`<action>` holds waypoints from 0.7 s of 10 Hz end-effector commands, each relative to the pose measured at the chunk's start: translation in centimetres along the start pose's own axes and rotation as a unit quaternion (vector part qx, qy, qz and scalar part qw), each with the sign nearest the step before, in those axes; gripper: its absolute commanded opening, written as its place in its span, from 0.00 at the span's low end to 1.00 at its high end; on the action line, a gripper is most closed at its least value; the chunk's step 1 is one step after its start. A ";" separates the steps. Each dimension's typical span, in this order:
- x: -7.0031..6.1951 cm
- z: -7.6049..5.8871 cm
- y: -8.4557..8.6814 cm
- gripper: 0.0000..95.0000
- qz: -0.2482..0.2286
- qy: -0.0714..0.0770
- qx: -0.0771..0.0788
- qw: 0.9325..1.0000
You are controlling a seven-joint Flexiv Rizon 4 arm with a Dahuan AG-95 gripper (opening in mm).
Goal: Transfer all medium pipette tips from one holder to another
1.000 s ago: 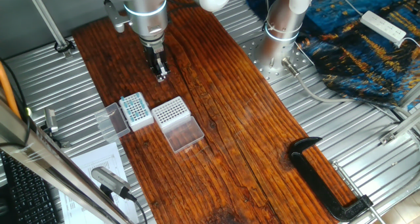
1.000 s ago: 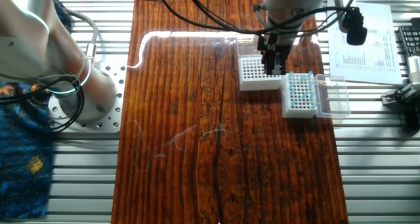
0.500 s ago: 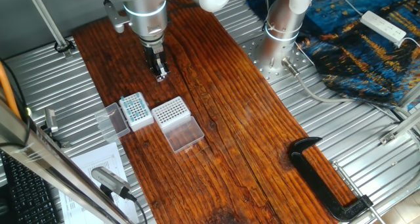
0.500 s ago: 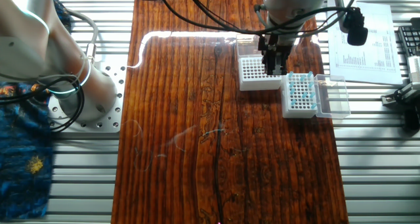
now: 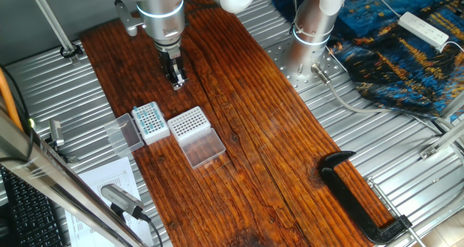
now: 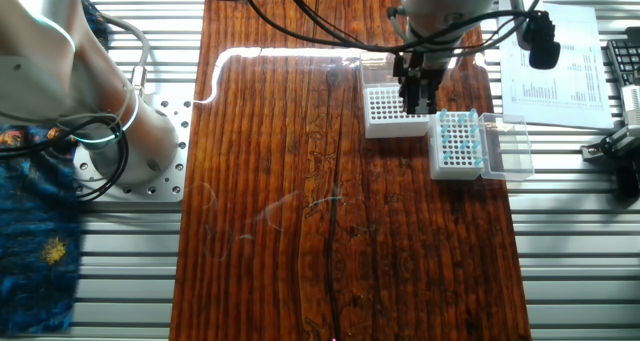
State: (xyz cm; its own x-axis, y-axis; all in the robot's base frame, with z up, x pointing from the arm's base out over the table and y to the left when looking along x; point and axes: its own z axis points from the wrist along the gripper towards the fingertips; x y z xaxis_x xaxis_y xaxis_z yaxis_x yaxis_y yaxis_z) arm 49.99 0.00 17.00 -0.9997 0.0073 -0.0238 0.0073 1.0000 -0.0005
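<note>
Nothing we can see has moved over the last second: the arm, both racks and every tip sit exactly where they were. We read this as a pause, not progress.

We see the gripper (image 5: 176, 79) hanging from the silver arm above the dark wooden table (image 5: 275, 138), its two dark fingers pointing straight down. In the other fixed view the gripper (image 6: 417, 101) overlaps the back edge of the clear-sided rack (image 6: 392, 111), so we judge that it hovers over or just behind that rack, apart from it in height. The fingers look close together, but we cannot tell whether they are fully closed, nor whether a tip is pinched between them; anything that small is lost at this size.

The medium pipette tips (image 6: 456, 138) show as teal dots in the grid of the white-sided rack (image 5: 150, 120), which stands just beside the clear-sided rack (image 5: 188, 122) with its smoky lid (image 5: 125, 134) folded open to the outer side. The clear-sided rack's grid looks white and empty of teal, its flat lid (image 5: 202, 147) lying open on the wood towards the camera.

We judge the transfer barely begun or not begun: the tips all seem to be in the source rack.
</note>
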 end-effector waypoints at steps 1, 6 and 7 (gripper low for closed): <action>0.0 0.0 0.0 0.00 0.000 0.000 0.000 1.000; 0.3 -0.7 -0.5 0.00 0.066 -0.004 -0.003 0.998; 0.3 -0.7 -0.5 0.00 0.065 -0.004 -0.003 0.998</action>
State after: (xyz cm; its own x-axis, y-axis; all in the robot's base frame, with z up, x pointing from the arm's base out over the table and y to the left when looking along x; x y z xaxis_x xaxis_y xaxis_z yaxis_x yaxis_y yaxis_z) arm 49.52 -0.51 17.78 -0.9936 0.1083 -0.0330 0.1081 0.9941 0.0067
